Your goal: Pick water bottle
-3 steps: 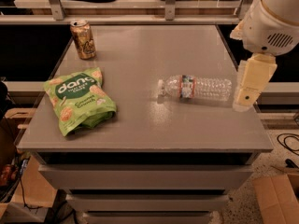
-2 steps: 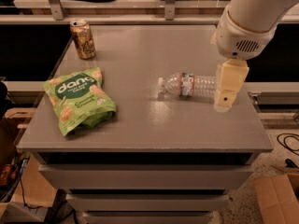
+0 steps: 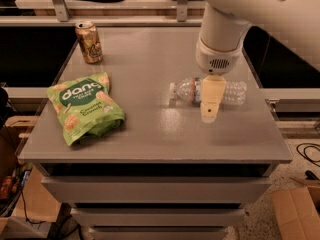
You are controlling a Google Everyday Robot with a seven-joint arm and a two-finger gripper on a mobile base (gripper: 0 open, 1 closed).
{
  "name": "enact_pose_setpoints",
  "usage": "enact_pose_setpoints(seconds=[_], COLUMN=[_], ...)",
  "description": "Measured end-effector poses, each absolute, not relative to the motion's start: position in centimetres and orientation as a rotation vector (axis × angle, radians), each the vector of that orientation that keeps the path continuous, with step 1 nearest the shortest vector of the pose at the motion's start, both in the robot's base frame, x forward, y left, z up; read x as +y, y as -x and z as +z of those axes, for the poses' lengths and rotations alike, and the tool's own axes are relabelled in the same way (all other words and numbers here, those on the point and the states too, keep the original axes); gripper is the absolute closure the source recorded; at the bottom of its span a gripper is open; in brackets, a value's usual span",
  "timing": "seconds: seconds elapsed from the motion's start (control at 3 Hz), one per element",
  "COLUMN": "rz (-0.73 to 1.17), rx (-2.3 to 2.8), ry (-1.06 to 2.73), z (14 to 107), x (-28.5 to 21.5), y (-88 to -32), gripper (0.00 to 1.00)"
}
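Observation:
The water bottle [image 3: 225,92] lies on its side on the right part of the grey table [image 3: 150,134], its white cap pointing left and a red-and-blue label band near the neck. It is clear ribbed plastic. My gripper [image 3: 210,108] hangs down from the white arm directly over the middle of the bottle, covering part of it. Only one cream-coloured finger shows, edge on, with its tip just in front of the bottle.
A gold-brown drink can [image 3: 89,42] stands at the back left corner. A green snack bag [image 3: 84,107] lies at the front left. A cardboard box [image 3: 296,210] sits on the floor at the lower right. A counter with rails runs behind the table.
My arm and gripper have moved left, from beside the bottle's right end to over its middle. The bottle, can and bag have not moved.

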State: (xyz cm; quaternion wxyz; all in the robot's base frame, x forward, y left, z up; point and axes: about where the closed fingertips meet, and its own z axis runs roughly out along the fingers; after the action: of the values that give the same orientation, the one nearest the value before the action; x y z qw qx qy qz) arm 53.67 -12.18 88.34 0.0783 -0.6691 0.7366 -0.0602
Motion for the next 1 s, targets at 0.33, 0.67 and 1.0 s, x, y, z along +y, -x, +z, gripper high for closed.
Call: enact_pose_setpoints(seconds=[0.33,0.67,1.0], rz=[-0.154,-0.117,-0.099], rx=[2.235,2.259,2.278], ry=[2.029,2.047,2.049], z=[85.6,83.5,82.6], x=[-11.6,-11.3,-11.5], y=[-55.4,-56.4,-56.9], gripper=[0.0,0.0,0.17])
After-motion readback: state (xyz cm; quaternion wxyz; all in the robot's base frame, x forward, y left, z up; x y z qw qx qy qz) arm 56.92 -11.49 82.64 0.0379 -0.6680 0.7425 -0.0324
